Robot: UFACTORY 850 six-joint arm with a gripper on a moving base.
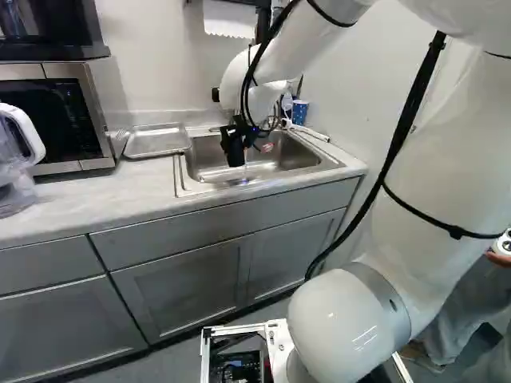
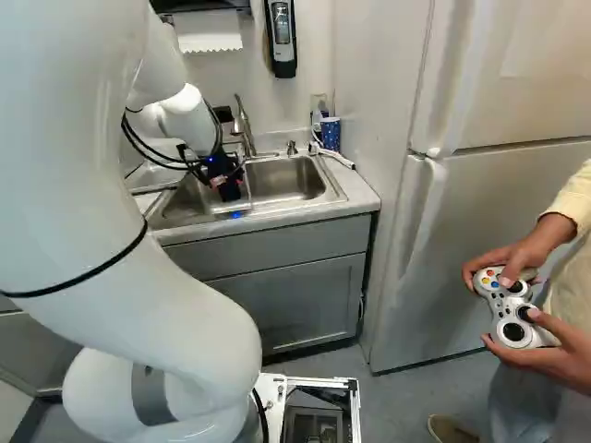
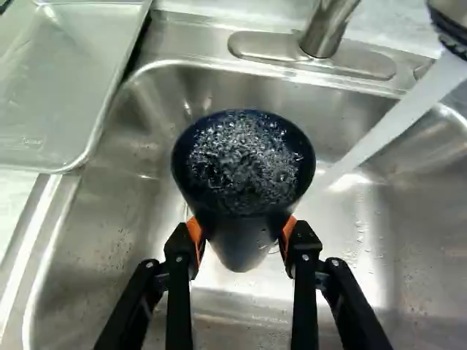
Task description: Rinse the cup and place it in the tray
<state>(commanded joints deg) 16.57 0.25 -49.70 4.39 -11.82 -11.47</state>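
In a kitchen corner, a stainless-steel sink (image 1: 263,159) is set into a pale grey countertop (image 1: 80,199) above grey cabinets (image 2: 295,295). A dark blue, tapered cup (image 3: 243,164) is held over the sink by the black gripper (image 3: 242,233), its orange pads (image 3: 195,235) closed on opposite sides of the cup's lower part. The cup is mouth up and full of bubbly water. Beside it, a white stream of water (image 3: 401,120) is seen slanting down from the tap's dark-tipped spout (image 3: 451,22) into the basin. A shallow, rectangular silver metal tray (image 1: 157,140) is placed on the countertop, just beside the sink. Rinsing appears to be under way, and the cup probably has to be emptied before it is carried across. If it were moved while full, water could be slopped over the countertop and tray. The tapered wall, wet and weighted by water, could slip through the pads, and the cup could be knocked askew if its side were struck by the stream or its base caught on the tray's raised rim.
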